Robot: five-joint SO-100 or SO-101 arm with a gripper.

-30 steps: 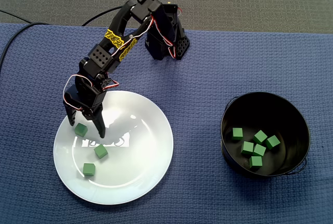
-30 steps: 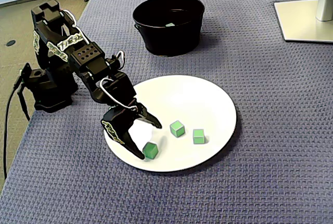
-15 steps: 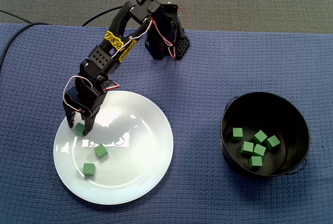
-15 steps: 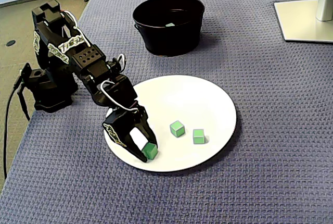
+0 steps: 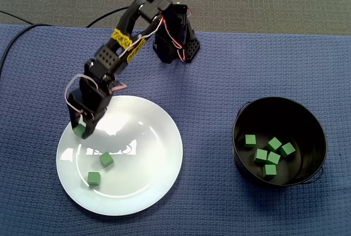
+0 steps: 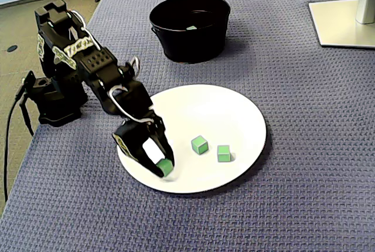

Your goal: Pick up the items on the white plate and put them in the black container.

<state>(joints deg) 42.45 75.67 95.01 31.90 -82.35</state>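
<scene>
In both fixed views the black gripper (image 5: 81, 130) (image 6: 163, 167) is shut on a green cube (image 5: 80, 131) (image 6: 166, 167), held just above the left edge of the white plate (image 5: 148, 170) (image 6: 234, 111). Two more green cubes (image 5: 106, 159) (image 5: 94, 178) lie on the plate; the other fixed view shows these cubes (image 6: 200, 144) (image 6: 224, 153) near the plate's middle. The black container (image 5: 279, 104) (image 6: 176, 35) stands well away from the plate and holds several green cubes (image 5: 267, 156).
The arm's base (image 5: 175, 44) (image 6: 53, 99) stands on the blue woven mat (image 5: 219, 82) behind the plate. A black cable (image 5: 16, 22) runs off to the left. A white monitor stand (image 6: 343, 20) sits at the mat's far corner.
The gripper went from open around the cube to shut on it, and has lifted it slightly off the plate. The other cubes have not moved.
</scene>
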